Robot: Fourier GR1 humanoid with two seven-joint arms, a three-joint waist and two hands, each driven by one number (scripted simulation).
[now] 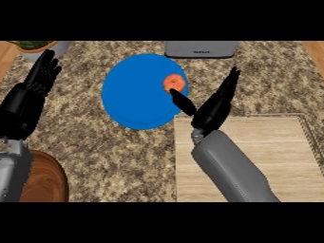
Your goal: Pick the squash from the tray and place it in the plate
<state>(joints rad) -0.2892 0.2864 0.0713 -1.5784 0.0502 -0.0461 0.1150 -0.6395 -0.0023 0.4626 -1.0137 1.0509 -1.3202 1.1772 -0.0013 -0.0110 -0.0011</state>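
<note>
Head view: squash [174,84] lies on blue plate [133,97]; right hand [210,107] spread beside it, left hand [31,92] open.

Lighting's pretty even and flat across the whole granite counter [108,147], no obvious single light source. Hardly any shadows under anything, and the blue plate [133,102] looks like one solid colour with no shine or glare. The black hands barely show any shading, so their detail gets lost. The wooden tray [276,156] is evenly lit too.
</note>
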